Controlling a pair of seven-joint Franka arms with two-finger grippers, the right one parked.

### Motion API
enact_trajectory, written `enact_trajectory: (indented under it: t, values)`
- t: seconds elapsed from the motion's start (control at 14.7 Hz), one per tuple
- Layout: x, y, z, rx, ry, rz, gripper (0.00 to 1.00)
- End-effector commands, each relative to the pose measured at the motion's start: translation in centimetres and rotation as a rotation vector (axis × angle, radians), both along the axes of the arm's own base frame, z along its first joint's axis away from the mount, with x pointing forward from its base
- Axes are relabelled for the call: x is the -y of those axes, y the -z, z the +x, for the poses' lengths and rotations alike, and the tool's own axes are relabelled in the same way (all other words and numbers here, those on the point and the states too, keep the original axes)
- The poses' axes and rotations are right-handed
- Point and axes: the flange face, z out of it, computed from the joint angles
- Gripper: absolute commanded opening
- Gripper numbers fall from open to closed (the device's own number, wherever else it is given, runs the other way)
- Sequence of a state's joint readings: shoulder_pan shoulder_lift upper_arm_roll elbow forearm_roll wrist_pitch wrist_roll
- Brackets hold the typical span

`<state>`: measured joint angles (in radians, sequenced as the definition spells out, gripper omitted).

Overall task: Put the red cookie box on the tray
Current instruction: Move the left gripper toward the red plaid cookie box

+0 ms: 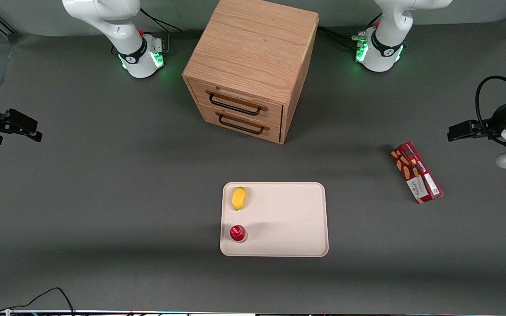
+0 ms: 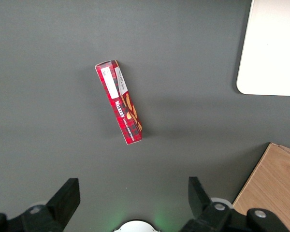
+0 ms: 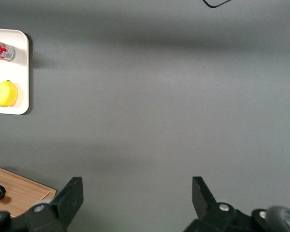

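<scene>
So far nothing is done: the long red tartan cardboard cookie box is left flat on the grey counter, well apart from the cream rectangular tray. The pincer is held spread and empty above the box.

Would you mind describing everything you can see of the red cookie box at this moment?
The red cookie box is a long, flat rectangular carton, apparently cardboard, with red tartan print, tan cookie pictures and a white label panel toward one end. It looks closed and lies flat on the dark grey table, set at an angle, toward the working arm's end. It sits well apart from the tray. Nothing touches it; the open gripper is above the table, clear of the box.
</scene>
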<state>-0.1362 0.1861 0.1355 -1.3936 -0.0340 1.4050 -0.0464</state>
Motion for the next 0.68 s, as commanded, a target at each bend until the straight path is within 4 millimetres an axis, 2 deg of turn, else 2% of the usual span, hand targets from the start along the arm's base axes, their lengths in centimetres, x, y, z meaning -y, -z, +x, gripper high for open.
enact_trajectory:
  t: [0.0,0.14,0.27,0.41,0.55,0.61]
  values:
    - [0.0,-0.9,-0.3,-0.005,0.004,-0.002,1.0]
    - [-0.2,-1.1,0.0,0.004,0.003,-0.001,1.0]
    - [-1.6,-0.9,0.0,-0.001,-0.024,-0.003,1.0]
    - [-1.6,-0.7,-0.1,-0.007,-0.005,-0.004,1.0]
    - [-1.7,0.1,0.0,-0.015,-0.006,-0.001,1.0]
    - [-1.8,1.4,0.1,-0.025,-0.007,0.0,1.0]
